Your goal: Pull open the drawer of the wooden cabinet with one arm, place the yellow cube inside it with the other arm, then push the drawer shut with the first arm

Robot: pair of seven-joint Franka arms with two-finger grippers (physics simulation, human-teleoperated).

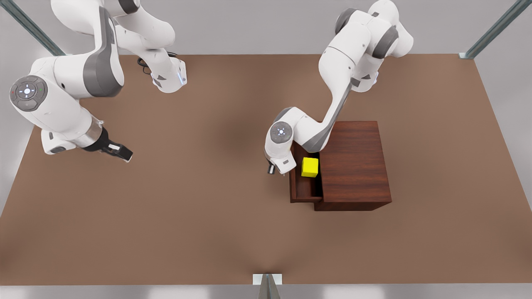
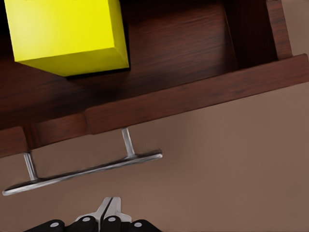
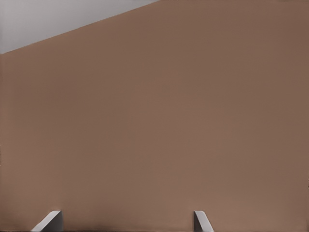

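The wooden cabinet (image 1: pixel 353 162) stands right of centre on the table. Its drawer (image 1: pixel 305 192) is pulled partway out toward the front view's left. The yellow cube (image 1: pixel 310 167) rests on the drawer floor (image 2: pixel 183 53), and it appears again in the left wrist view as a cube (image 2: pixel 67 34). My left gripper (image 1: pixel 272 168) (image 2: pixel 108 209) is shut on nothing, just in front of the silver bar handle (image 2: pixel 87 171) with a small gap to it. Far off at the front view's left, my right gripper (image 1: pixel 120 151) (image 3: pixel 126 221) hangs open over bare table.
The brown table (image 1: pixel 199 216) stretches wide around the cabinet, with open room at the front and left. Metal frame struts (image 1: pixel 490 31) rise at the table's back corners. A small bracket (image 1: pixel 267 280) sits at the middle of the front edge.
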